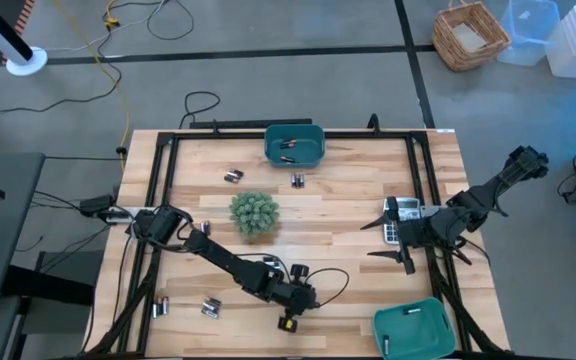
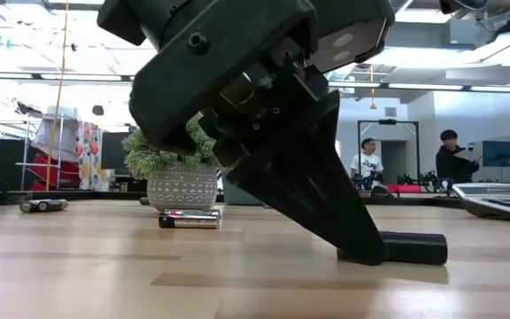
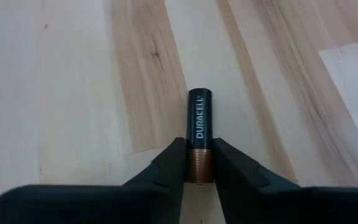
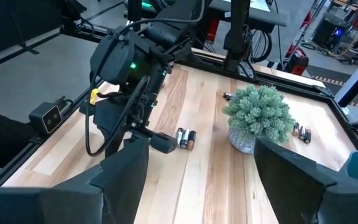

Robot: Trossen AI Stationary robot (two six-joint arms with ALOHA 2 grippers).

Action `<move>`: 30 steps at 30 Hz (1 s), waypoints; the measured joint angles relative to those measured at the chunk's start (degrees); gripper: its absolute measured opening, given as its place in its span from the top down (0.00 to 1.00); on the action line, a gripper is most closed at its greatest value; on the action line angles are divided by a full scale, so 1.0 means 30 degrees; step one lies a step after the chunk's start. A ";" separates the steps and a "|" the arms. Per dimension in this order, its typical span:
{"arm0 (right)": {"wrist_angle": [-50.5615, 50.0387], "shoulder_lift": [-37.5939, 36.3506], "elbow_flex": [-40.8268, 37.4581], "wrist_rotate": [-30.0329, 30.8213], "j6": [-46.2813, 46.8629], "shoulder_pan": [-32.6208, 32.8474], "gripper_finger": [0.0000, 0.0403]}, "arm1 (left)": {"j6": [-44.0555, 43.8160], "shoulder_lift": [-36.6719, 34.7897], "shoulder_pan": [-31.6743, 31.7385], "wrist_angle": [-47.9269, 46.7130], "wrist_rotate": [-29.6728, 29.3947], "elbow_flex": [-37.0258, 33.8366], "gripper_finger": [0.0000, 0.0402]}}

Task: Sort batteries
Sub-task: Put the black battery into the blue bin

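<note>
Where the left arm reaches across the table [image 1: 348, 215] toward its near edge, the left claw [image 3: 199, 165] is seen lowered to the wood with its two dark fingers [image 3: 169, 165] pressed against either side of a black and copper battery [image 3: 199, 134]. The battery lies flat on the table, its copper end caught between the fingertips and its black end sticking out beyond them. In the low view the same battery [image 2: 412, 247] rests on the wood with the tip of the claw down over one end.

Further left on the table, near the front corner, two small groups of loose batteries [image 1: 185, 306] are seen lying well apart from the left claw. Toward the far side, a pair [image 1: 233, 176] lies just left of a small potted plant [image 1: 254, 213], and a further pair [image 1: 297, 181] lies just in front of a teal bin [image 1: 295, 144] at the far edge, in which batteries are held.

On the right, the right claw [image 1: 408, 258] is held above the table with its fingers spread wide and nothing between them, close beside a grey calculator [image 1: 400, 217]. A second teal bin [image 1: 415, 328] stands at the near right corner.
</note>
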 joint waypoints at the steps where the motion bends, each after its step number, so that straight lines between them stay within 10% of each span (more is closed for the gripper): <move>1: 0.0002 0.0000 0.0000 0.0000 0.0000 0.0000 0.24 | -0.0007 0.0000 0.0027 -0.0014 0.0011 -0.0003 0.86; 30: 0.0344 -0.0723 0.0000 0.0007 -0.0494 0.0168 0.24 | 0.1038 -0.0290 0.0324 0.2210 -0.0774 -0.0120 0.89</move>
